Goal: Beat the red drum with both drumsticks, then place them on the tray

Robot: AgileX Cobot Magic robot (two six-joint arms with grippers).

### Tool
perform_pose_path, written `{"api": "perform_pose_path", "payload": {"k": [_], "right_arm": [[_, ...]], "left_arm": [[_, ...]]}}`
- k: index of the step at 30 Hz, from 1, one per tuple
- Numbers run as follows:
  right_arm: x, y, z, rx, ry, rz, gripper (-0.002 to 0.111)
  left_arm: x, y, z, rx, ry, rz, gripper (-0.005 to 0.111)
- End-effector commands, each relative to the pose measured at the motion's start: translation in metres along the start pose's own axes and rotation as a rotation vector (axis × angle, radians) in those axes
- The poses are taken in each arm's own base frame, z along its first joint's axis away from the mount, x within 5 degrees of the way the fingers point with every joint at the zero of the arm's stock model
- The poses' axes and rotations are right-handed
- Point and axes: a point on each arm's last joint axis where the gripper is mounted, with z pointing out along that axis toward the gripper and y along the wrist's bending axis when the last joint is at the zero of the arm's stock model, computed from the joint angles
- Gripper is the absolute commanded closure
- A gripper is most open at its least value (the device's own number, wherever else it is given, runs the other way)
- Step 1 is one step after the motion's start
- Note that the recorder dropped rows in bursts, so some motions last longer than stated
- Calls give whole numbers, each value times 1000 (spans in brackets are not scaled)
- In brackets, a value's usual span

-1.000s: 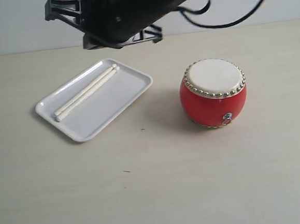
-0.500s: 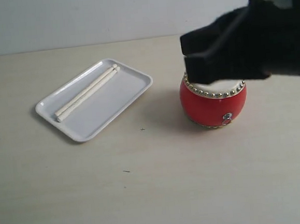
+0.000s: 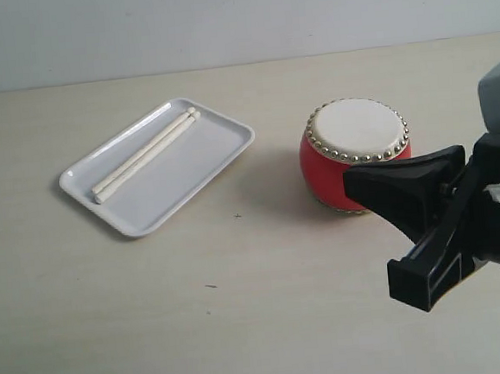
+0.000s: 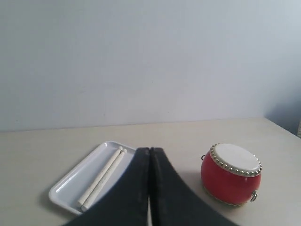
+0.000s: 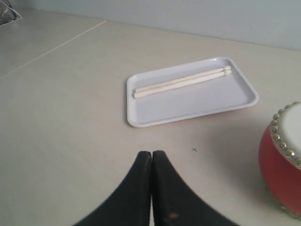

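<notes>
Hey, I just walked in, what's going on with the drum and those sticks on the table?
Nothing is being handled right now. The two drumsticks lie side by side in the white tray, and the red drum stands apart from it on the table. The left gripper and the right gripper are both shut and empty. The right arm sits in front of the drum in the exterior view, covering its lower edge.

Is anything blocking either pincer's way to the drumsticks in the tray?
Nothing visible does. The drumsticks lie side by side, uncovered, in the tray; the red drum stands apart from it. The left pincer and right pincer are shut, with the tray and the drum ahead.
</notes>
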Motion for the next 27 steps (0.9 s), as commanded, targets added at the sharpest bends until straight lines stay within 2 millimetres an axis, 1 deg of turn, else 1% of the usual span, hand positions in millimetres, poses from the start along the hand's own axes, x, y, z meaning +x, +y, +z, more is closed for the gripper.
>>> {"api": "perform_pose_path", "payload": {"k": [1,12,16,18,21,25,27], "right_arm": [[1,0,-1,-3,-1,-17,108],[1,0,-1,-3,-1,-17,108],[1,0,-1,-3,-1,-17,108],[1,0,-1,-3,-1,-17,108],[1,0,-1,-3,-1,-17,108],[1,0,-1,-3,-1,-17,108],[1,0,-1,-3,-1,-17,108]], "left_arm": [[1,0,-1,7,-7,-2,107],[1,0,-1,7,-7,-2,107],[0,-2,-8,-3,-47,6,107],[0,-2,-12,-34,-78,14,107],[0,0,-18,-120,-117,76,107],[6,8,-10,-231,-173,48,107],[17,17,-4,-290,-193,49,107]]}}
